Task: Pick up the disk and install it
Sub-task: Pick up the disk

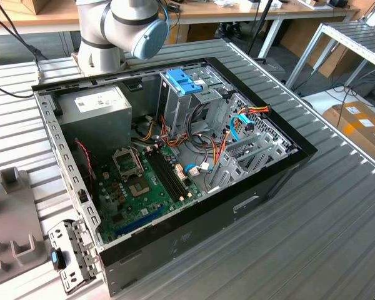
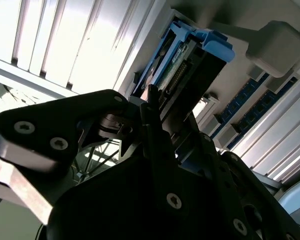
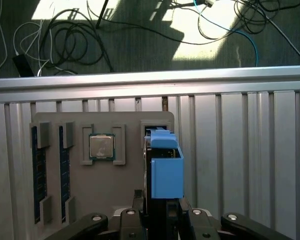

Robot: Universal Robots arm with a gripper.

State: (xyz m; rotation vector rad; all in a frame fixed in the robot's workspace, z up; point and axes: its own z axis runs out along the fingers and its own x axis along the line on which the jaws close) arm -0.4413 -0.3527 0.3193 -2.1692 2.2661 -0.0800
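In the first wrist view the disk (image 3: 164, 167) stands on edge in a slot of the grey holder (image 3: 125, 195), beside the processor (image 3: 101, 147). Gripper (image 3: 163, 206) jaws sit narrow, apparently clamping its faces. Recommend a straight, untilted lift clear of the slot.

Arm (image 1: 106, 28) from my end: silver-grey tube joints, light-blue round end cap (image 1: 149, 34). Gripper (image 3: 162, 206) is matte black linkage plates with silver socket-head screws (image 2: 173, 200) at the pivots, in both wrist views.

Cables (image 1: 236, 125) crowd drive cage (image 1: 186, 94); PC case (image 1: 194, 240) open-topped, clr above.
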